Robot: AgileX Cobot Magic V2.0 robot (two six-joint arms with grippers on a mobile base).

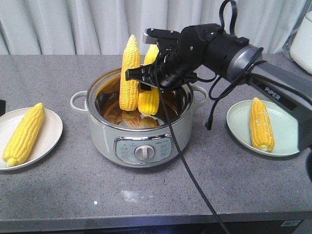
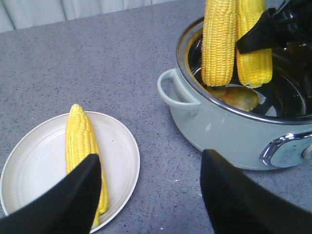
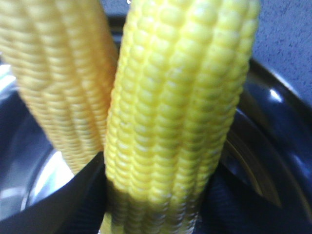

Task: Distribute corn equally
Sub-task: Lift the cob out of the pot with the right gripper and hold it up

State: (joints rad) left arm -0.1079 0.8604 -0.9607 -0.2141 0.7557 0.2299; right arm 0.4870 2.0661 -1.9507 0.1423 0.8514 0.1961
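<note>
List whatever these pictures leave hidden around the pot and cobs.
- Front view: the right gripper covers the gripped cob's middle.
- Left wrist view: right edge cuts the pot; yellow patch on its floor, cob or reflection, unclear.
- Right wrist view: gripped cob and second cob fill the frame; pot interior blurred.

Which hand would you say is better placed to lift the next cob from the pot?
Right: the right hand grips an upright cob in the pot; the left hand hangs open over the counter.
</note>
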